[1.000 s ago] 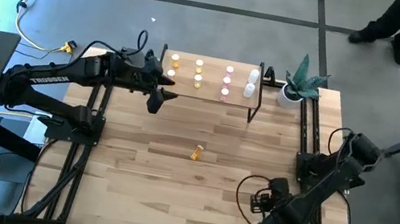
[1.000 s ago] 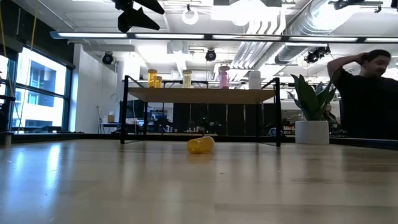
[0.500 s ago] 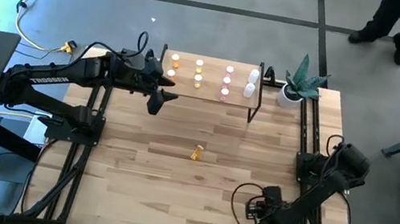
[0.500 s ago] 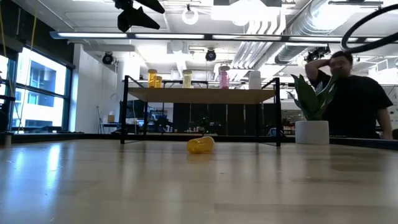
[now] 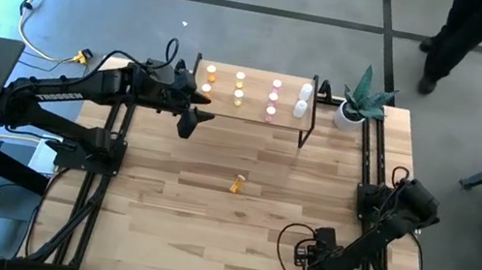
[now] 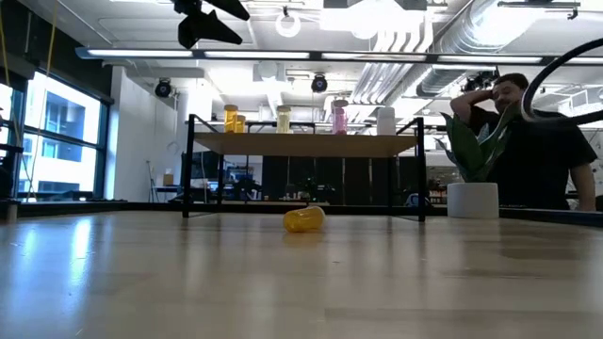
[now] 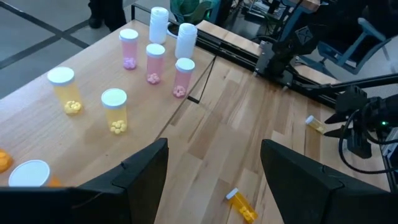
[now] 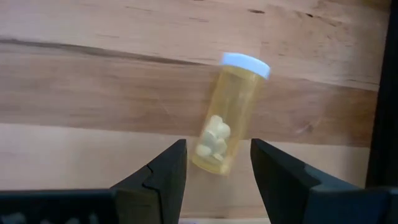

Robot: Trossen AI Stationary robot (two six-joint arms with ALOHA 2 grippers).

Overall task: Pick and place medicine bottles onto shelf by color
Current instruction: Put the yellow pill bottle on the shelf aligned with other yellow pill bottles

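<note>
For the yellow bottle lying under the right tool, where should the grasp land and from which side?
Across the middle of the barrel, from straight above. The yellow bottle lies on its side on the table, white cap pointing away, and the open right tool already lines up with it. Clamp the round sides, clear of the cap.

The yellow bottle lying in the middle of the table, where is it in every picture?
High view: yellow bottle mid-table, in front of the shelf.
Low view: centre, before the shelf.
Left wrist view: on the tabletop, off the shelf.
Right wrist view: not in it; a second bottle shows there, probably.
Shared landmark: the shelf.
</note>
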